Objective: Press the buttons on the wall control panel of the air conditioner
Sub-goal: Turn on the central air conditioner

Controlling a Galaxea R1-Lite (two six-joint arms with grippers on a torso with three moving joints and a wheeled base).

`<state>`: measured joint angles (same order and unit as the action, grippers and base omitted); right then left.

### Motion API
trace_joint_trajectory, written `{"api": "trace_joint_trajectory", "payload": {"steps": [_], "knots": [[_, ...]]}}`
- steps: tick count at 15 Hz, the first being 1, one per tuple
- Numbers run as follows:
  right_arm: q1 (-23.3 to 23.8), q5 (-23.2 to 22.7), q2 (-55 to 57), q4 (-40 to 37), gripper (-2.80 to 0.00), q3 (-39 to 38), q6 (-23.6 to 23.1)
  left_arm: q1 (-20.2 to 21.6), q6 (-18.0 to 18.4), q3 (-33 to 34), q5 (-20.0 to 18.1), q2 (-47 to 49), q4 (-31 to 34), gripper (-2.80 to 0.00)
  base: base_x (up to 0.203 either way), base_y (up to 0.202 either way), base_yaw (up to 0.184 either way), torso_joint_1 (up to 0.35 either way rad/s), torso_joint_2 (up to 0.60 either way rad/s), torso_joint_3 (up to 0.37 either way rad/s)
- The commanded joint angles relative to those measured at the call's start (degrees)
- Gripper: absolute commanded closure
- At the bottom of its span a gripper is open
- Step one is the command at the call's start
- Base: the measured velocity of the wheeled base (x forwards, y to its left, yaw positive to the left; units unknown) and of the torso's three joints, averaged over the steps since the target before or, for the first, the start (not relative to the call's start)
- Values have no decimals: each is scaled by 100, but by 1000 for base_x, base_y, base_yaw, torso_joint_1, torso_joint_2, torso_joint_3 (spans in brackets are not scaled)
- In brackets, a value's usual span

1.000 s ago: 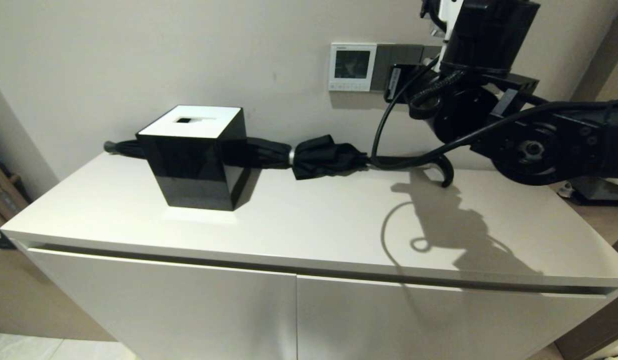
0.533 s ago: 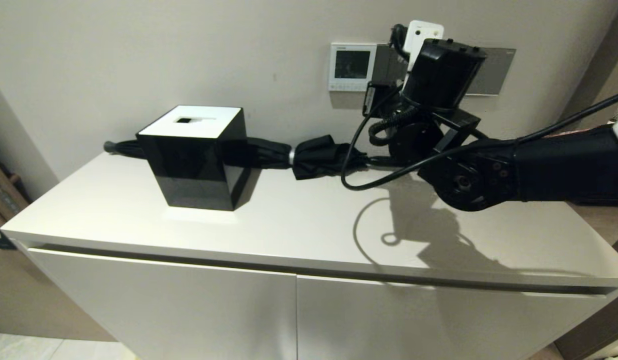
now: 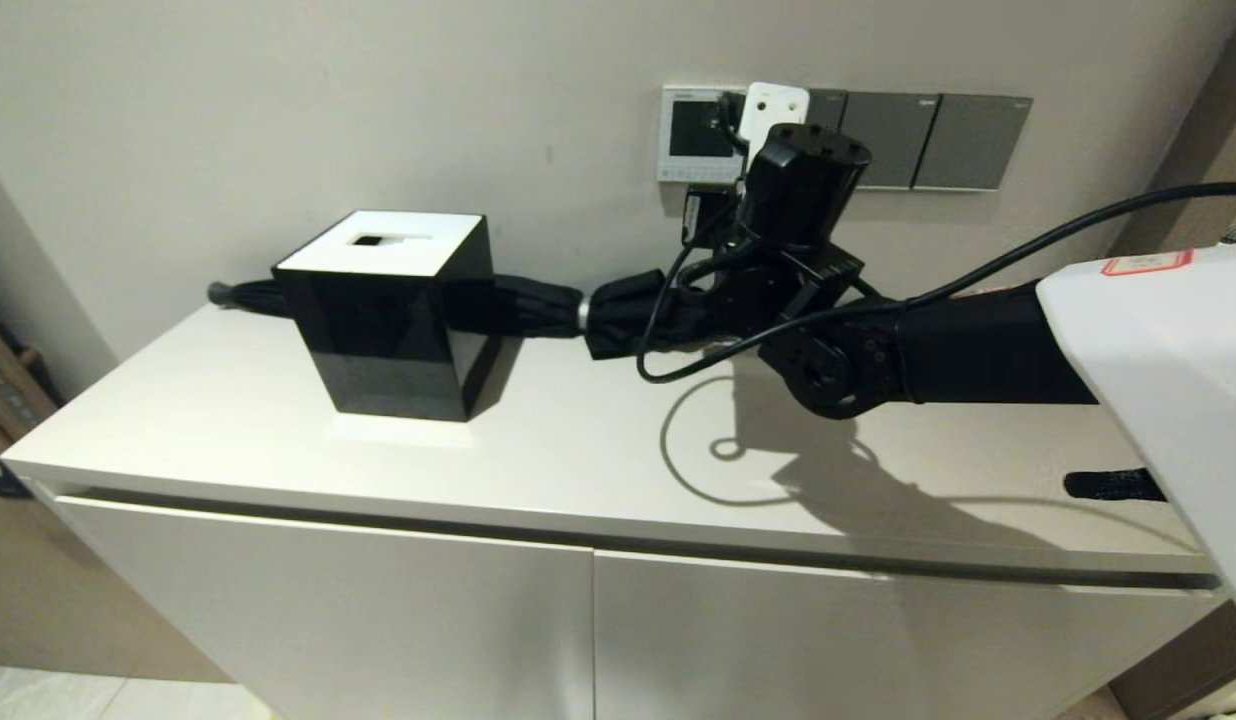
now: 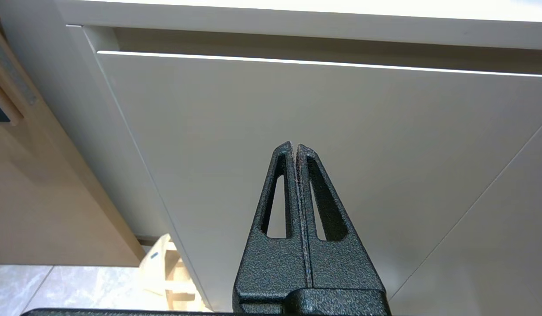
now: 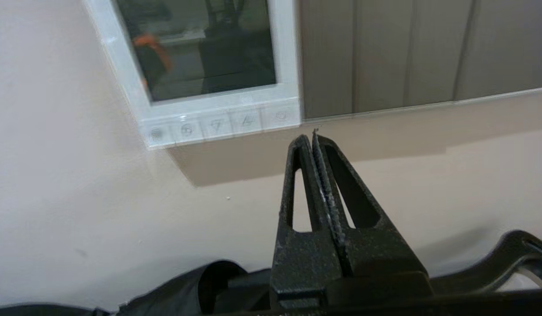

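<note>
The air conditioner's wall control panel [image 3: 690, 130] is a white-framed square with a dark screen, on the wall above the cabinet. My right arm's wrist [image 3: 803, 180] covers its right edge. In the right wrist view the panel [image 5: 285, 57] fills the upper part, and the row of pale buttons [image 5: 216, 126] runs along its bottom strip. My right gripper [image 5: 312, 138] is shut and empty. Its tips are close to the wall, just below the panel's corner by the end button [image 5: 280, 116]; I cannot tell whether they touch. My left gripper [image 4: 294, 147] is shut, parked low before the cabinet door.
Dark grey switch plates [image 3: 928, 140] adjoin the panel on its right. A black folded umbrella [image 3: 638, 310] lies along the wall under my right arm, with its hooked handle [image 5: 516, 254]. A black tissue box [image 3: 388, 310] stands on the white cabinet top [image 3: 578, 440].
My right arm has swung left and down along the wall, from in front of the switch plates to the panel's right edge. The left arm has not moved.
</note>
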<state>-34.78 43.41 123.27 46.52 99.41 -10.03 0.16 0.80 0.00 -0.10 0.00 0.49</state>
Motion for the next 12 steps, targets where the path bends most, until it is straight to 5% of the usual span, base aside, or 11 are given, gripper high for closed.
{"api": "trace_joint_trajectory", "payload": {"steps": [1, 12], "knots": [[6, -44, 100, 24, 0, 70, -34, 2, -1, 0, 1, 9, -5, 0, 0, 0, 0, 0, 0, 0], [77, -88, 276, 47, 0, 371, -43, 2, -1, 0, 1, 0, 3, 0, 0, 0, 0, 0, 0, 0]]}}
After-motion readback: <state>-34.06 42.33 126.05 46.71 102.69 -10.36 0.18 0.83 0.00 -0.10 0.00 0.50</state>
